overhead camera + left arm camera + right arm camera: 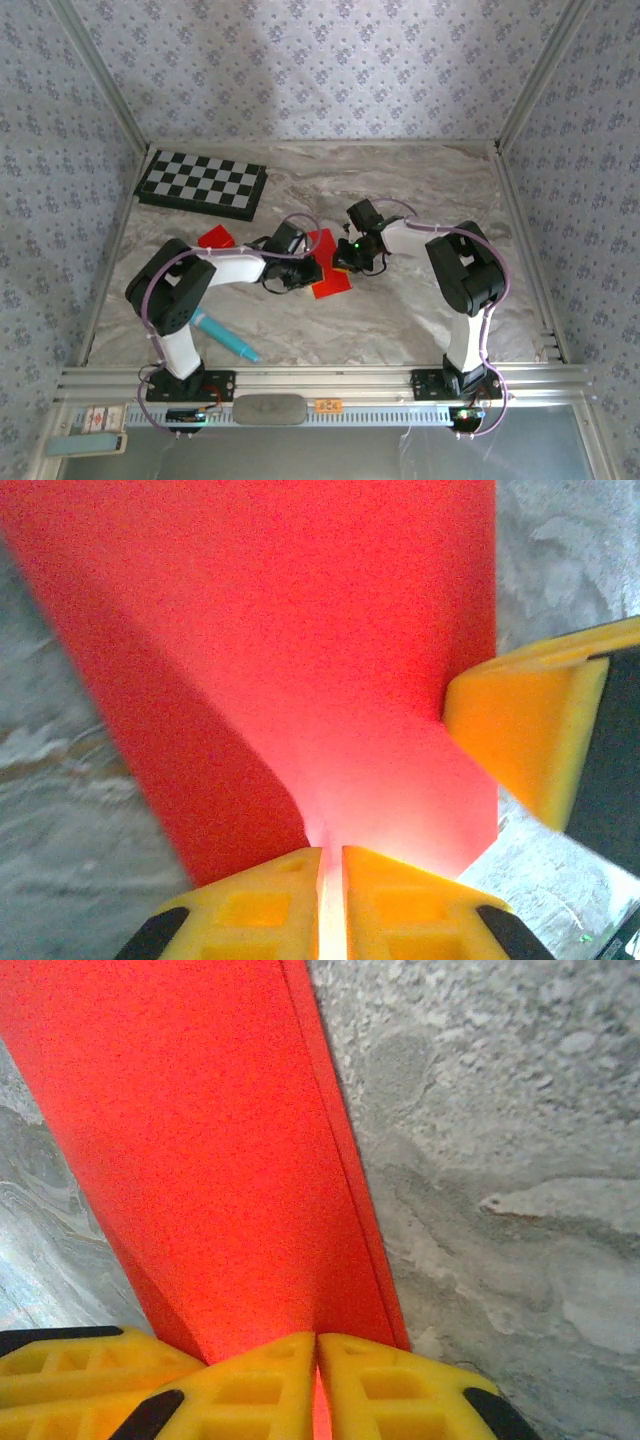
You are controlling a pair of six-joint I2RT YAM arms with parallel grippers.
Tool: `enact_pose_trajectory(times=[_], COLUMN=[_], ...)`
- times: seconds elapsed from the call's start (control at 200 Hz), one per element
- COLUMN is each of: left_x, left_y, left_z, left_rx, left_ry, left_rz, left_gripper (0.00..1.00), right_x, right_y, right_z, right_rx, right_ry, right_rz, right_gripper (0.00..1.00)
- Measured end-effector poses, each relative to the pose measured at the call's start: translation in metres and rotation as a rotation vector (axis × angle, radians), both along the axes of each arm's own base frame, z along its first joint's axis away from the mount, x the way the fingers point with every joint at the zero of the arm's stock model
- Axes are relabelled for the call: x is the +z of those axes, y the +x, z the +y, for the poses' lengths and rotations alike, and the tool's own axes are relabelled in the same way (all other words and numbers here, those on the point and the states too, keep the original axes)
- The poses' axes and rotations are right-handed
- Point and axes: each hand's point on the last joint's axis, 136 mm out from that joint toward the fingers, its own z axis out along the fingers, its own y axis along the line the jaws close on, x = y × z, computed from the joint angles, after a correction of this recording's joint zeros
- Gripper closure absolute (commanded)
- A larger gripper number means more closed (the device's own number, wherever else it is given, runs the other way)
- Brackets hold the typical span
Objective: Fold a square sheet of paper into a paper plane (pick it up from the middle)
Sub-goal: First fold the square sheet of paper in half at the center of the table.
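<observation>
The square sheet of paper (328, 268) is bright red and creased, and it is held just above the marble table (420, 200) between both grippers. My left gripper (306, 270) is shut on one edge of it; the left wrist view has the red paper (300, 630) pinched between the yellow fingers (260, 900). My right gripper (346, 258) is shut on the opposite side, and its yellow finger (530, 730) presses the sheet from the right. In the right wrist view the paper (200, 1140) has a doubled, folded edge running up from the shut right gripper (317, 1370).
A chequered board (200, 183) lies at the back left. A small red scrap (215, 237) sits just behind the left arm's forearm. A teal pen (225, 337) lies near the left arm's base. Patterned walls close in the table on three sides.
</observation>
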Motion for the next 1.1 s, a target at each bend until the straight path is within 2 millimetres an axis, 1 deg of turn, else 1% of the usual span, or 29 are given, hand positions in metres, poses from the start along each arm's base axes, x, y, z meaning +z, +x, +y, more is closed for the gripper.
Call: enact_pose_trajectory(times=[0.18,0.37,0.76,0.93,1.099], left_x=[-0.001,-0.003,-0.002,-0.002,-0.002], left_y=[-0.013,-0.025,-0.039,-0.048,-0.051], left_z=[0.008,0.004,0.0,0.002,0.002], left_rx=[-0.007,-0.047,-0.121,-0.14,-0.146], left_ry=[0.011,0.028,0.099,0.118,0.123], left_rz=[0.012,-0.003,-0.043,-0.025,-0.02], left_gripper=[0.87,0.87,0.87,0.86,0.86], right_x=[0.0,0.0,0.0,0.0,0.0], right_y=[0.0,0.0,-0.001,-0.001,-0.001], right_z=[0.0,0.0,0.002,0.002,0.002], right_rx=[-0.003,-0.008,-0.008,-0.009,-0.009], right_ry=[0.0,0.001,0.001,0.002,0.002], right_rz=[0.002,0.006,0.009,0.009,0.009], right_gripper=[0.86,0.86,0.86,0.86,0.86])
